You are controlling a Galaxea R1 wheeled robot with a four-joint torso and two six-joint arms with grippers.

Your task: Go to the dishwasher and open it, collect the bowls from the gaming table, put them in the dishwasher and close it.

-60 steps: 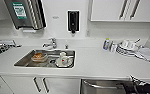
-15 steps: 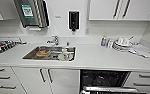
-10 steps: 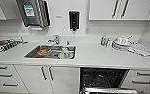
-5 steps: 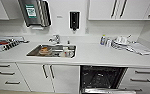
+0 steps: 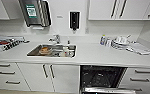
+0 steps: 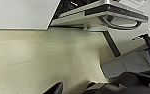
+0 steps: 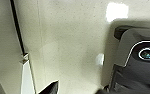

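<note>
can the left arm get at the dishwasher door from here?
Probably yes. The left wrist view has the open dishwasher door nearby, with only bare floor between. In the head view the dishwasher stands open below the counter.

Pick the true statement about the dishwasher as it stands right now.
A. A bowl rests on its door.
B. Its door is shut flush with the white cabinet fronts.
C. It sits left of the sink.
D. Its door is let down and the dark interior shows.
D: in the head view the dishwasher shows its dark interior under the counter, right of the sink, with its door let down at the bottom.
</note>
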